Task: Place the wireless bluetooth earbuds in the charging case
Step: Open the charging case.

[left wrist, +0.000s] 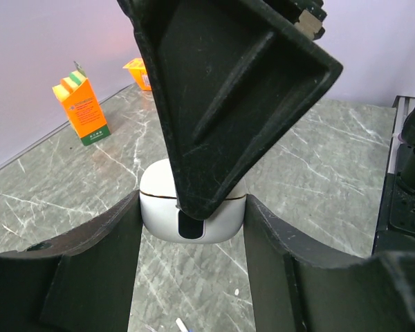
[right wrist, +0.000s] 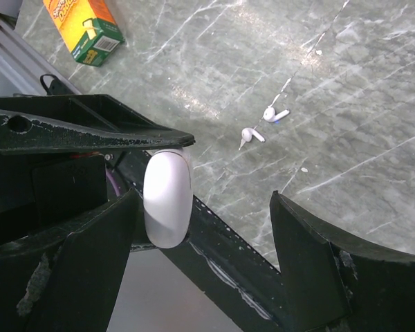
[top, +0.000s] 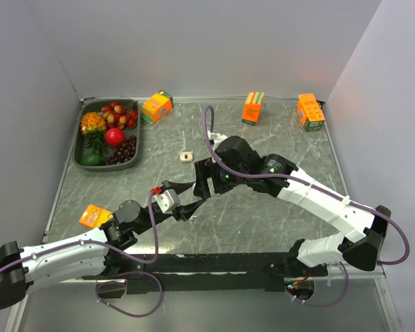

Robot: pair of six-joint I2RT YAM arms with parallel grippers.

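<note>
My left gripper (left wrist: 192,196) is shut on a small white rounded case (left wrist: 159,214) with a seam and a dark slot, held above the table. The same case (right wrist: 167,200) shows edge-on in the right wrist view. My right gripper (right wrist: 204,197) is open, and one of its fingers (left wrist: 221,104) rests over the case's top. Both grippers meet mid-table, the left (top: 188,209) just in front of the right (top: 204,181). Two white earbuds (right wrist: 263,124) lie on the marble below. A tan charging case (top: 187,156) with a dark centre sits alone on the table behind them.
Three orange cartons (top: 157,106) (top: 252,107) (top: 310,111) stand along the back edge, and a fourth (top: 95,216) lies by my left arm. A dark tray (top: 107,167) of fruit sits at the back left. Walls enclose the table.
</note>
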